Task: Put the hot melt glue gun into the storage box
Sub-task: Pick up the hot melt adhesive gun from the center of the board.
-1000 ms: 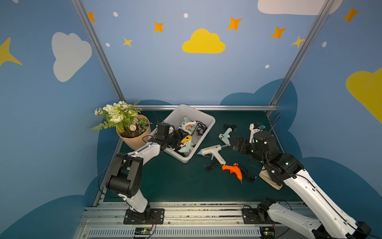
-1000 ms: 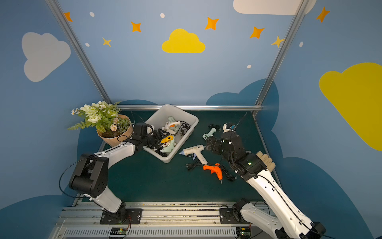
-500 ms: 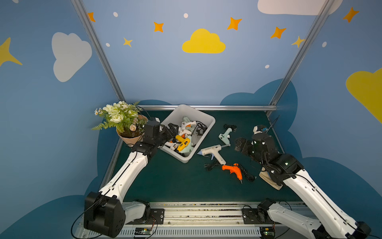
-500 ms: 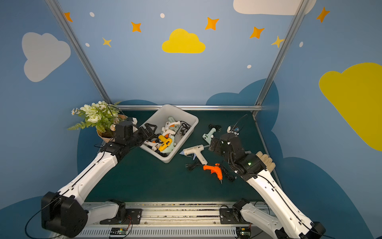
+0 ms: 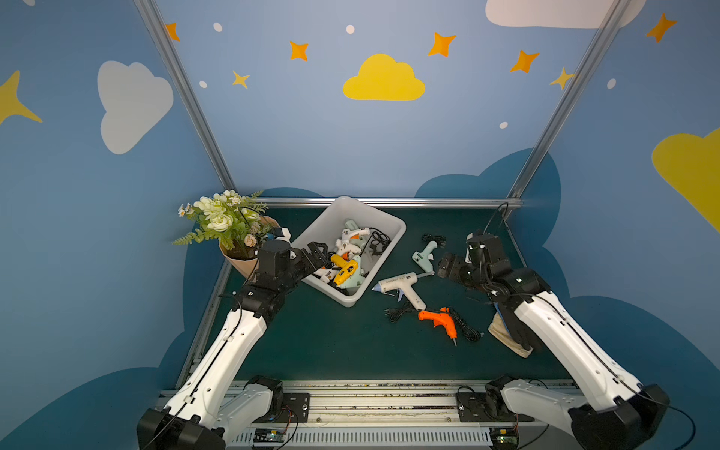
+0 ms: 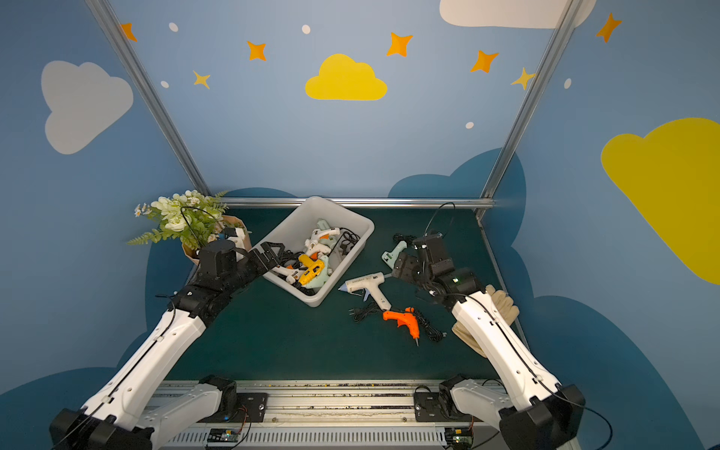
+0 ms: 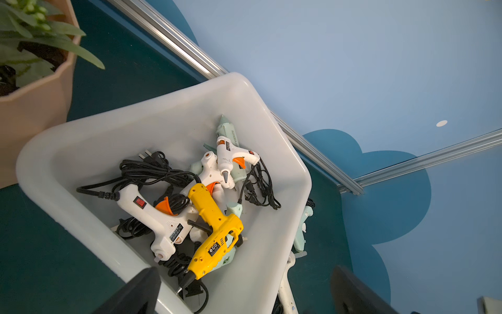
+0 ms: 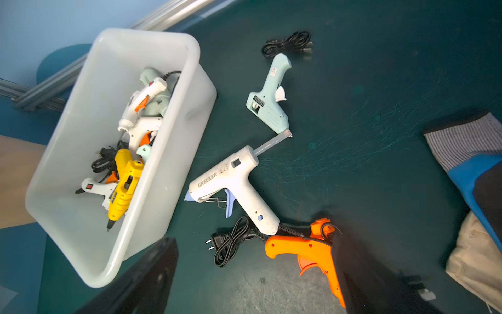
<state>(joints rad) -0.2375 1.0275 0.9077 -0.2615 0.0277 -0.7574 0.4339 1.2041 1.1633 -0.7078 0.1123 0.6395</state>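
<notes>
The left claw [image 5: 317, 253] gapes empty over the near rim of the box [image 5: 383, 224]. The yellow gun [image 7: 214, 231] lies inside just past its fingertips, among other guns and cords. The pot [image 5: 243, 265] stands just beside that wrist, and the forearm slopes up from the front rail. The right claw [image 5: 444, 267] is spread too, holding nothing, above the mat [image 5: 311, 343] beside the white gun [image 5: 401, 286]. The mint gun [image 5: 424, 253] and orange gun [image 5: 438, 321] lie near. Its arm reaches in over a glove [image 5: 510, 339].

1 storage box [image 5: 331, 225] w/ approx. 6 glue guns [image 5: 345, 269] inside; 3 more centre-right: mint gun [image 5: 424, 255], white gun [image 5: 401, 282], orange gun [image 5: 438, 319]. 1 flower pot [image 5: 235, 265].
</notes>
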